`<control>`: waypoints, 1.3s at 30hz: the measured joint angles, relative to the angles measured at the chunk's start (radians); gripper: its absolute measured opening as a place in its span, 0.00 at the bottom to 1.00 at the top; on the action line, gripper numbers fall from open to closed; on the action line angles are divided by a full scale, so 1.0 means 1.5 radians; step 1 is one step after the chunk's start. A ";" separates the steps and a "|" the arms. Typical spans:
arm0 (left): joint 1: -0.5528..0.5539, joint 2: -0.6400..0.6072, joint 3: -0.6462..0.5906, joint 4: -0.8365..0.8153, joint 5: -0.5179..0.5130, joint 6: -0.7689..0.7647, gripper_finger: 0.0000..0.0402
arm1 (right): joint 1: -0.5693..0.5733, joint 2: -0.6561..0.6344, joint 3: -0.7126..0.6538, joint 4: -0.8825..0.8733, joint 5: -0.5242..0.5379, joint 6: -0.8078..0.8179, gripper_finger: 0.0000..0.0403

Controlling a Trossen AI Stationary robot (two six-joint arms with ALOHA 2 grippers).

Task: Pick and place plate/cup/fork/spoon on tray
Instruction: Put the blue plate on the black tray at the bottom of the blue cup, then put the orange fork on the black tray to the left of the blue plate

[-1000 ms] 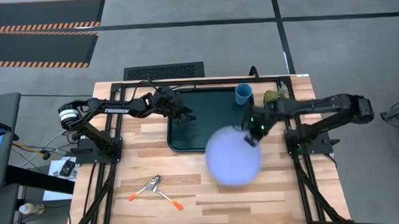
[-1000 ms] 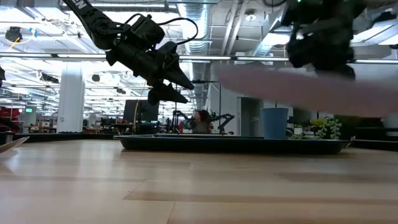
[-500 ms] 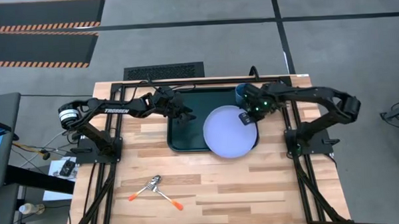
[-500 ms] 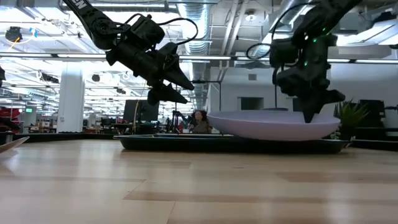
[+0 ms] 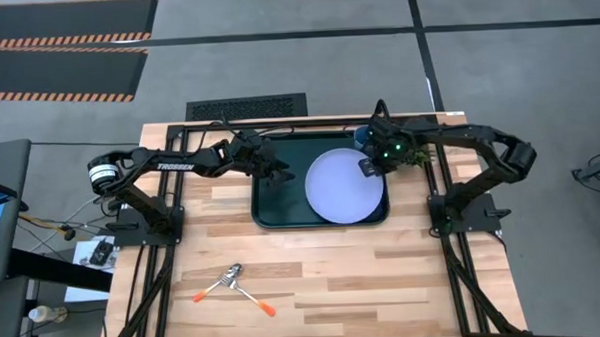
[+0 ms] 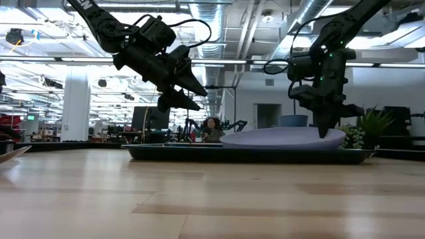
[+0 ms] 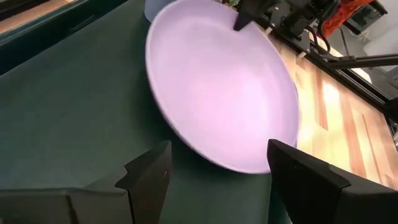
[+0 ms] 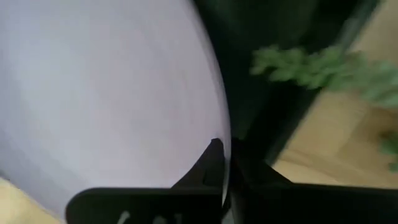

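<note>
My right gripper point(image 5: 368, 167) pinches the rim of the plate point(image 5: 345, 186), which sits inside the tray point(image 5: 271, 195). The cup point(image 5: 361, 136) is mostly hidden behind that arm. My left gripper point(image 5: 283, 173) hovers with fingers apart over the tray's left side.

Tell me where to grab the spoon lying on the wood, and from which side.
Judging by the high view, grip the spoon by its orange handle, coming straight down. It lies flat on the table, crossed with the fork at the metal ends, so the handles are the clear part. Which is which isn't certain.
</note>
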 joint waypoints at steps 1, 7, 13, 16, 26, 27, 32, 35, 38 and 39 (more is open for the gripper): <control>0.000 0.000 0.000 0.000 0.000 0.000 0.63 | -0.006 0.000 0.000 -0.001 0.001 -0.001 0.04; 0.000 0.000 0.000 0.000 0.000 -0.001 0.63 | -0.013 0.000 0.000 -0.002 -0.004 -0.017 0.04; 0.000 0.000 0.000 0.000 0.001 0.000 0.63 | -0.012 0.000 0.000 -0.005 -0.005 -0.043 0.13; 0.000 0.000 0.000 0.000 0.006 0.000 0.63 | -0.012 0.000 0.000 -0.004 -0.005 -0.050 0.23; -0.003 -0.050 0.000 -0.130 0.101 0.022 0.63 | -0.012 -0.044 0.000 -0.042 -0.008 -0.060 0.51; -0.006 -0.068 0.000 -0.166 0.103 0.029 0.63 | -0.011 -0.060 0.000 -0.055 -0.008 -0.060 0.52; -0.053 -0.184 0.001 -0.384 0.058 0.001 0.63 | 0.017 -0.158 0.000 -0.110 -0.008 -0.035 0.52; -0.124 -0.255 0.001 -0.517 -0.024 -0.054 0.63 | 0.047 -0.211 0.000 -0.109 -0.007 -0.005 0.50; -0.222 -0.310 0.000 -0.599 -0.100 -0.148 0.63 | 0.082 -0.252 0.000 -0.096 -0.004 0.014 0.49; -0.260 -0.325 -0.005 -0.604 -0.120 -0.189 0.63 | 0.093 -0.260 0.000 -0.092 -0.002 0.019 0.48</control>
